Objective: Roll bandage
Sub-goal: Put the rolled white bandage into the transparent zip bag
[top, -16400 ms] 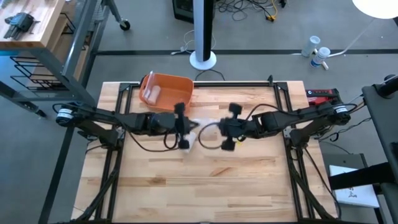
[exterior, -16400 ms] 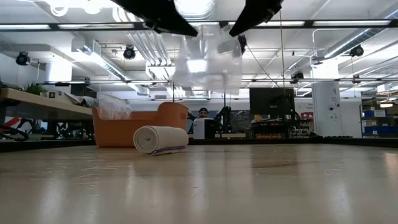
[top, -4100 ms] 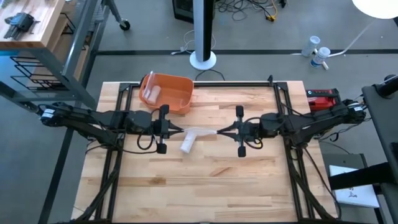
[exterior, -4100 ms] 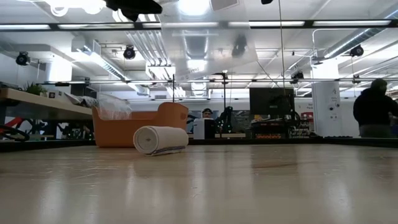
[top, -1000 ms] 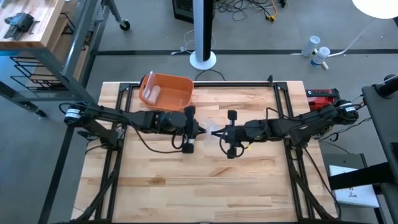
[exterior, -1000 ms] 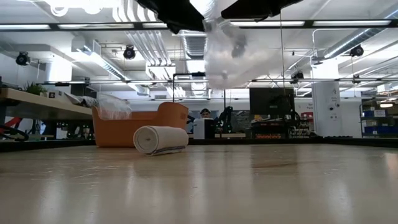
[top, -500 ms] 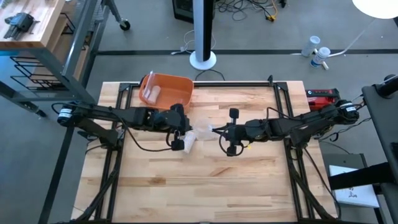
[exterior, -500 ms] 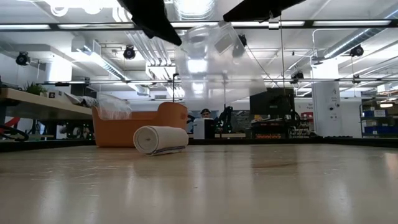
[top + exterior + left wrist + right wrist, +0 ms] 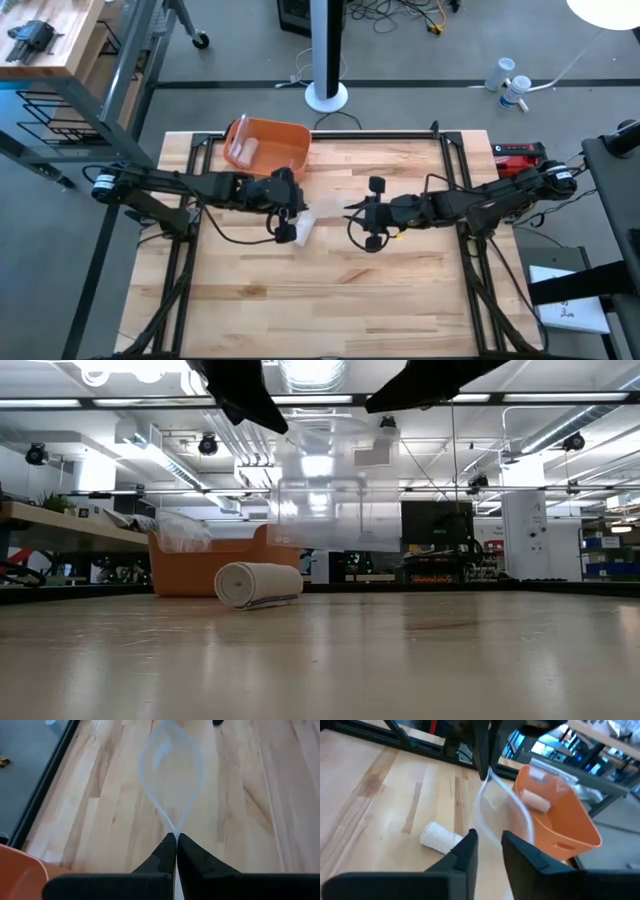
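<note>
Starting from the orange bin [image 9: 268,147] at the back left of your surface [image 9: 320,290]: it's got a clear bag and a beige roll sitting inside, easiest to spot from the right wrist view. Just in front of the bin and a bit right of it, your left gripper [image 9: 176,841] hangs in the air, fingers pressed together on the edge of a clear plastic bag [image 9: 171,770]. The bag balloons open into a loop past the fingertips. In the low view the bag [image 9: 335,495] floats well above the wood, hanging between both arms.

The rolled bandage [image 9: 259,584] lies on its side on the surface, right in front of the bin, under the left gripper and outside the bag. From above it's the white roll [image 9: 304,226].

Further right of the bin, your right gripper [image 9: 489,846] is spread, with the bag's near edge sitting between the fingers, not clamped as far as I can see.
</note>
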Controlling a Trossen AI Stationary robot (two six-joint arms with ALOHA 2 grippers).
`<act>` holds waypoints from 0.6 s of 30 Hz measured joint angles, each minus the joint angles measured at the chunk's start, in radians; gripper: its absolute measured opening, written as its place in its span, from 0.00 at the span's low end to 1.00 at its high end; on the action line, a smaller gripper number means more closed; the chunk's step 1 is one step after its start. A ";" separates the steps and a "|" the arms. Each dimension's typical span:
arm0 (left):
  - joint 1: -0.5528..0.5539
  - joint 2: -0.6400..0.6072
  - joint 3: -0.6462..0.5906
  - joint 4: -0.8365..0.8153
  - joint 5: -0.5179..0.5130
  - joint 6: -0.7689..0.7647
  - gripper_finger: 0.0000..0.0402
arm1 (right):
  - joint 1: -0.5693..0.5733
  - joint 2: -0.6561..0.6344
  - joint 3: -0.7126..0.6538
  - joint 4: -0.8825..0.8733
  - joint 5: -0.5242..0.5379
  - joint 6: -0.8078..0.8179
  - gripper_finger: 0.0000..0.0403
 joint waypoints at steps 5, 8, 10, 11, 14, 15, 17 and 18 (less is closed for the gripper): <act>0.000 -0.001 0.035 -0.090 -0.001 -0.022 0.00 | 0.005 -0.004 0.001 -0.056 0.000 0.040 0.31; 0.001 -0.009 0.043 -0.132 -0.037 -0.050 0.00 | 0.016 0.003 0.002 -0.025 -0.010 0.041 0.36; 0.010 -0.018 0.040 -0.136 -0.037 -0.054 0.00 | 0.018 0.033 0.004 0.025 -0.050 0.045 0.38; 0.016 -0.023 0.038 -0.155 -0.035 -0.056 0.00 | 0.018 0.056 0.004 0.045 -0.074 0.050 0.40; 0.047 -0.034 0.036 -0.219 -0.034 -0.069 0.00 | 0.017 0.149 0.017 0.103 -0.132 0.060 0.43; 0.062 -0.041 0.036 -0.238 -0.034 -0.072 0.00 | 0.015 0.188 0.038 0.095 -0.139 0.061 0.44; 0.093 -0.059 0.035 -0.248 -0.034 -0.079 0.00 | 0.015 0.273 0.101 0.050 -0.142 0.051 0.46; 0.108 -0.068 0.035 -0.250 -0.033 -0.082 0.00 | 0.013 0.315 0.138 0.007 -0.144 0.038 0.47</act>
